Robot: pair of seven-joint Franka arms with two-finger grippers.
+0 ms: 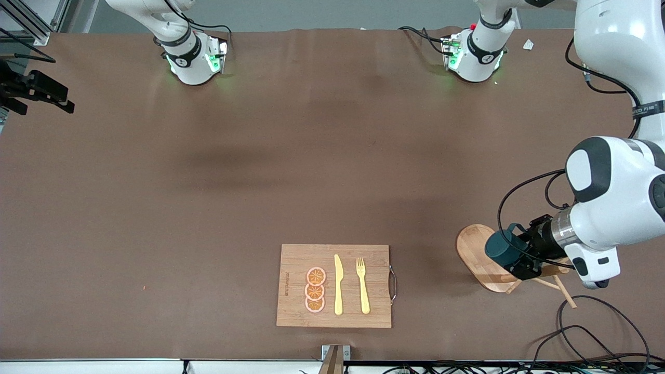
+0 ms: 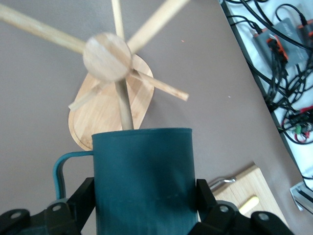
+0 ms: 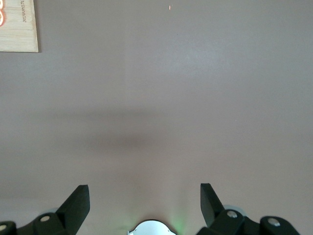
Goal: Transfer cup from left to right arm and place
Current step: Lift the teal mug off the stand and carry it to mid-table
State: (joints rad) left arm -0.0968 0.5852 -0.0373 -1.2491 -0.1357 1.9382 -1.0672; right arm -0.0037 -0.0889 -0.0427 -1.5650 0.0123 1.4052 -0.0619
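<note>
The cup (image 1: 503, 248) is a dark teal mug with a loop handle (image 2: 61, 166). It is held on its side in the air over the oval wooden base of a mug rack (image 1: 475, 254). My left gripper (image 1: 519, 254) is shut on the cup's body (image 2: 144, 181), one black finger on each side. The cup's mouth points away from the wrist, toward the rack's post and pegs (image 2: 107, 56). My right gripper (image 3: 144, 192) shows in the right wrist view and at the far left of the front view. It is open and holds nothing, high over bare brown table above its own base (image 3: 149, 227).
A wooden cutting board (image 1: 335, 285) lies near the front edge with a yellow knife (image 1: 338, 284), a yellow fork (image 1: 362, 285) and three orange slices (image 1: 315, 290) on it. Black cables (image 1: 587, 332) trail by the front edge at the left arm's end.
</note>
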